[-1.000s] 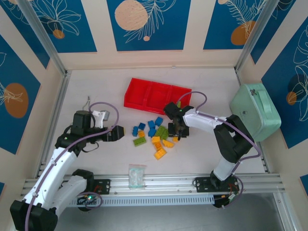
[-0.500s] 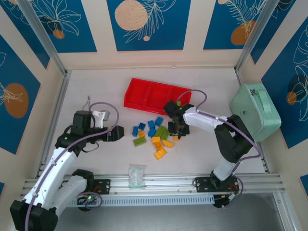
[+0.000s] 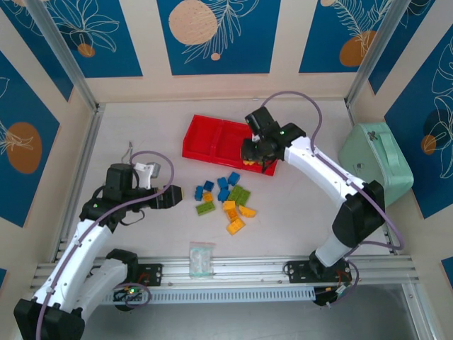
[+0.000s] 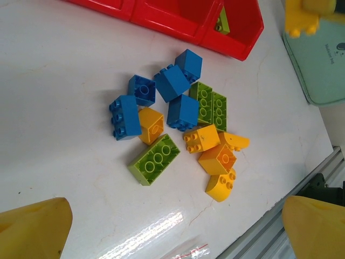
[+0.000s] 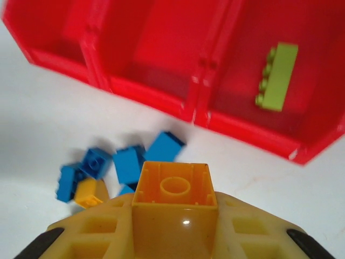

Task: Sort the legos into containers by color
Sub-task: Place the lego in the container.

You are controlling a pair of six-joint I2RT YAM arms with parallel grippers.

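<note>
Orange-yellow brick (image 5: 175, 186) carried over the red tray (image 3: 202, 134).
Left claw (image 3: 172, 196) hangs wide open and empty beside the loose legos (image 3: 226, 200) on the surface (image 3: 141, 142). Right claw (image 3: 256, 152) pinches the brick, seemingly near the lime brick (image 5: 277, 75)'s compartment; letting go there would mix colours.

A robot test cell, lab-like — a white table (image 3: 141, 134) boxed in by blue leaf-print wall panels (image 3: 219, 35) and aluminium posts (image 3: 60, 49), two arms (image 3: 322, 170) bolted to a rail (image 3: 241, 269) along its near edge.
</note>
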